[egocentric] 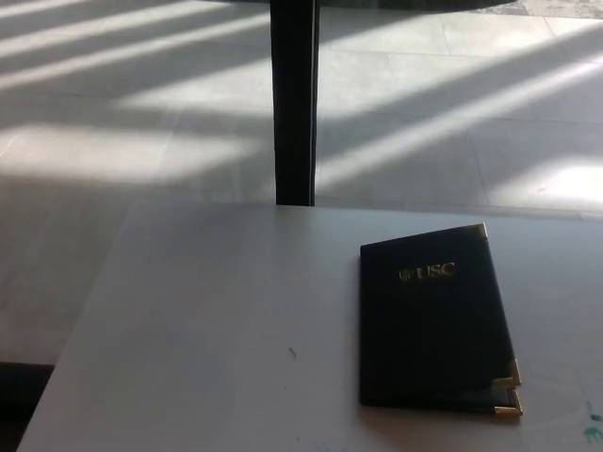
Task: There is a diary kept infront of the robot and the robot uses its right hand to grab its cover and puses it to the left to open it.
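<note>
Shut dark diary point(433, 325) lies on the table point(217, 330), its gold lettering blurred.

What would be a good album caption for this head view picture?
A closed dark diary with gold corners lies on a pale table; no robot hand is in view.

Dark diary point(433, 325) with gold "USC" lettering and gold corner caps lay flat on the pale tabletop point(217, 320), right of centre, spine at the left, its cover slightly raised at the lower right corner.
</note>
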Tool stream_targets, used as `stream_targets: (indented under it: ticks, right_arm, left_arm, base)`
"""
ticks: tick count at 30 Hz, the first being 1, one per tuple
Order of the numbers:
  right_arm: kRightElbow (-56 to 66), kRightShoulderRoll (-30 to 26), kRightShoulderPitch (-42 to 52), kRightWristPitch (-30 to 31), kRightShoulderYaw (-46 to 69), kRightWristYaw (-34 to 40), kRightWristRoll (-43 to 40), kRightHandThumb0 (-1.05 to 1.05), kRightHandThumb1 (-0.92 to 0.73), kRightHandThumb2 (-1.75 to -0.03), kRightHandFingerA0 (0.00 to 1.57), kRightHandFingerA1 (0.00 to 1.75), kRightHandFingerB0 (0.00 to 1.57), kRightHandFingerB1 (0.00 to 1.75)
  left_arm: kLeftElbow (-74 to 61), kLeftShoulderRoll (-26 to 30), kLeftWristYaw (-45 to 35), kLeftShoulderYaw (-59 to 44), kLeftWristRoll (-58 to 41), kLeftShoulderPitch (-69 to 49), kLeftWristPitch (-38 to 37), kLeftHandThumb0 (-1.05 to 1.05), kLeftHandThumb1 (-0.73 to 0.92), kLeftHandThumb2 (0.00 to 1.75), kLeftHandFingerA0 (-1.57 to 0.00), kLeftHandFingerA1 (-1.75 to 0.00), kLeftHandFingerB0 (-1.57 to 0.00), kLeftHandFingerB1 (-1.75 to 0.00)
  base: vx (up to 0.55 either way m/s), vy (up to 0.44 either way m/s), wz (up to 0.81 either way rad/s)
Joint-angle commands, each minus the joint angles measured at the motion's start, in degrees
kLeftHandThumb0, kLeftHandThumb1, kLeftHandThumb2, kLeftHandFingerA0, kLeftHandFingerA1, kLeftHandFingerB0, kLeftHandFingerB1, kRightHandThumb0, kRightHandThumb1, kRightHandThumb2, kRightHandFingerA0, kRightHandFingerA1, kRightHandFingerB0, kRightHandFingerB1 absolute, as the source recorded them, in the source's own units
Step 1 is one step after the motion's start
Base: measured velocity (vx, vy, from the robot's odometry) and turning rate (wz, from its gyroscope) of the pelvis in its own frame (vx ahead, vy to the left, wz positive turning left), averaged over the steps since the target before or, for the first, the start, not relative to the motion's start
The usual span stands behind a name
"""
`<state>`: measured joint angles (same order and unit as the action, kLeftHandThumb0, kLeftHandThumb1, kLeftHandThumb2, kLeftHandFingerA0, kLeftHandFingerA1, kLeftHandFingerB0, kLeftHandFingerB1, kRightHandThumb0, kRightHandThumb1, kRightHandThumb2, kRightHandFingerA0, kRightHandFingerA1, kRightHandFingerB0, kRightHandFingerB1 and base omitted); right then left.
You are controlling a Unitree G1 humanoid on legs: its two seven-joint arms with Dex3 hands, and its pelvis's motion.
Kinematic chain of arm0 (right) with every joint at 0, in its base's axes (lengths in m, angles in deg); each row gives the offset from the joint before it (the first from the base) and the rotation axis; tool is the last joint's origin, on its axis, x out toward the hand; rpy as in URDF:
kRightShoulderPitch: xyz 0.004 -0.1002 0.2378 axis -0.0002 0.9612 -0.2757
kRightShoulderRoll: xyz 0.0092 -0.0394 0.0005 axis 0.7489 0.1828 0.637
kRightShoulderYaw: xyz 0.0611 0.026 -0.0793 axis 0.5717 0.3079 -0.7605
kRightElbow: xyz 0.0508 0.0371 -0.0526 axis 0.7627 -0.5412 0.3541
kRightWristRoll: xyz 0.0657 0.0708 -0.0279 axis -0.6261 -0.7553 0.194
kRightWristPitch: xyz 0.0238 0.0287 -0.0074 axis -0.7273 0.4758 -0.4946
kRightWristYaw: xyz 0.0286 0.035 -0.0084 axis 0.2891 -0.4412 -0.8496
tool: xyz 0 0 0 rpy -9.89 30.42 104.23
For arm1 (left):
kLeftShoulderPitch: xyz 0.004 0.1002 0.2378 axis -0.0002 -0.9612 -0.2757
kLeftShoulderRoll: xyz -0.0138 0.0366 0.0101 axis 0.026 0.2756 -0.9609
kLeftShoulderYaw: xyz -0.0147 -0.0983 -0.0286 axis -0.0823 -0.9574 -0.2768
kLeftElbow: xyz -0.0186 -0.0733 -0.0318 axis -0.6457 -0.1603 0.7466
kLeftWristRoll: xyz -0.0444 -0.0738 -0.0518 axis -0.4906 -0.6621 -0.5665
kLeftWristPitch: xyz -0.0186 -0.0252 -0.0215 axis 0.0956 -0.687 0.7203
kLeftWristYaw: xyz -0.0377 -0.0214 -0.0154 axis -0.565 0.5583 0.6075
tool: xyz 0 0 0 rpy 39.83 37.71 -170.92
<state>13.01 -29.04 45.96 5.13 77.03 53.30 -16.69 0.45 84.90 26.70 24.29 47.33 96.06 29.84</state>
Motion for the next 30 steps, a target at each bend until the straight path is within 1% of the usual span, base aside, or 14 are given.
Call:
stream_targets:
  ticks: [1,3,4,5,6,8,9,12,13,15,17,19,23,30]
  right_arm:
    - [11.0,-2.8,-5.4,6.5,22.5,6.2,-26.0,-0.84,-0.92,-0.74,0.52,0.75,0.40,0.52]
    - [9.9,-3.3,-6.7,6.2,24.4,8.6,-25.3,-0.87,-0.92,-0.76,0.63,0.78,0.49,0.56]
    - [10.0,-3.5,-7.3,6.7,25.9,9.8,-26.0,-0.82,-0.72,-1.21,0.57,0.78,0.44,0.64]
    - [10.4,-3.4,-7.3,7.2,26.4,9.8,-26.3,-0.82,-0.72,-1.21,0.57,0.78,0.44,0.64]
    - [9.5,-4.4,-7.5,7.0,27.2,10.4,-25.4,-0.84,-0.92,-0.83,0.60,0.78,0.42,0.54]
    - [9.5,-4.8,-7.7,7.5,28.3,11.3,-24.6,-0.85,-0.92,-0.85,0.60,0.76,0.43,0.55]
    - [8.9,-5.2,-8.0,7.8,29.1,11.8,-24.4,-0.78,-0.75,-1.23,0.59,0.78,0.46,0.65]
    - [7.0,-5.4,-8.8,8.4,30.7,12.0,-24.7,-0.81,-0.92,-0.84,0.60,0.79,0.49,0.66]
    - [7.5,-4.7,-8.4,9.4,31.4,11.1,-25.2,-0.80,-0.73,-1.20,0.58,0.79,0.49,0.69]
    - [9.4,-3.6,-6.8,11.3,30.8,8.8,-24.8,-0.78,-0.76,-1.23,0.50,0.74,0.37,0.62]
    - [9.1,-3.1,-6.4,13.2,30.7,9.1,-23.5,-0.78,-0.92,-0.86,0.56,0.75,0.44,0.59]
    - [9.0,-3.0,-5.6,13.9,31.1,8.1,-23.2,-0.79,-0.76,-1.23,0.55,0.79,0.41,0.65]
    - [8.1,-3.6,-4.7,16.4,34.0,8.3,-24.0,-0.78,-0.78,-1.23,0.58,0.83,0.41,0.66]
    - [3.8,-7.3,-6.0,17.9,38.7,11.2,-24.3,-0.87,-0.92,-0.87,0.65,0.88,0.35,0.60]
  left_arm:
    - [3.8,3.8,6.2,-16.2,-15.8,5.2,-0.9,-0.87,0.92,1.06,-0.41,-1.07,-0.32,-0.90]
    - [4.0,3.7,6.4,-17.3,-15.7,5.3,-0.5,-0.87,0.92,1.06,-0.40,-1.08,-0.33,-0.94]
    - [4.2,3.8,6.8,-17.9,-15.8,5.3,-0.4,-0.86,0.92,1.05,-0.41,-1.09,-0.33,-0.94]
    - [4.3,3.9,6.8,-18.2,-15.7,5.3,-0.4,-0.86,0.92,1.05,-0.41,-1.09,-0.33,-0.94]
    - [4.1,3.8,6.5,-18.5,-15.4,4.9,-0.4,-0.86,0.92,1.06,-0.40,-1.08,-0.33,-0.94]
    - [4.3,3.7,6.4,-19.2,-15.1,4.6,-0.4,-0.87,0.92,1.06,-0.45,-0.98,-0.39,-0.87]
    - [4.0,3.6,6.2,-19.5,-15.0,4.4,-0.3,-0.87,0.92,1.06,-0.40,-1.10,-0.31,-0.92]
    - [3.7,3.4,5.7,-19.9,-14.7,4.6,-0.1,-0.87,0.92,1.06,-0.40,-1.11,-0.32,-0.93]
    - [4.0,3.5,6.2,-20.3,-14.6,5.0,-0.2,-0.87,0.92,1.07,-0.45,-0.98,-0.42,-0.88]
    - [3.6,3.3,6.3,-20.7,-14.5,4.9,-0.1,-0.86,0.92,1.05,-0.41,-1.15,-0.33,-1.00]
    - [3.4,3.4,6.5,-20.8,-14.1,4.8,0.2,-0.86,0.92,1.05,-0.43,-1.12,-0.34,-0.99]
    - [3.8,3.4,6.6,-21.0,-13.8,4.6,0.2,-0.84,0.92,1.05,-0.45,-1.08,-0.36,-1.01]
    - [3.9,3.5,7.2,-22.8,-15.0,4.5,0.3,-0.88,0.92,1.02,-0.48,-1.17,-0.36,-0.97]
    - [5.6,4.5,8.5,-25.5,-17.1,6.1,0.0,-0.86,0.92,1.03,-0.48,-1.17,-0.38,-1.04]
  base:
    - [0.00,0.000,0.00]
    - [0.00,0.000,0.00]
    - [0.00,0.000,0.00]
    - [0.00,0.000,0.00]
    - [0.00,0.000,0.00]
    - [0.00,0.000,0.00]
    - [0.00,0.009,0.06]
    - [0.00,0.007,0.04]
    - [0.00,0.000,0.00]
    - [0.00,0.000,0.00]
    - [0.00,0.000,0.00]
    - [0.00,0.000,0.00]
    - [0.00,0.000,0.00]
    - [0.00,0.000,0.00]
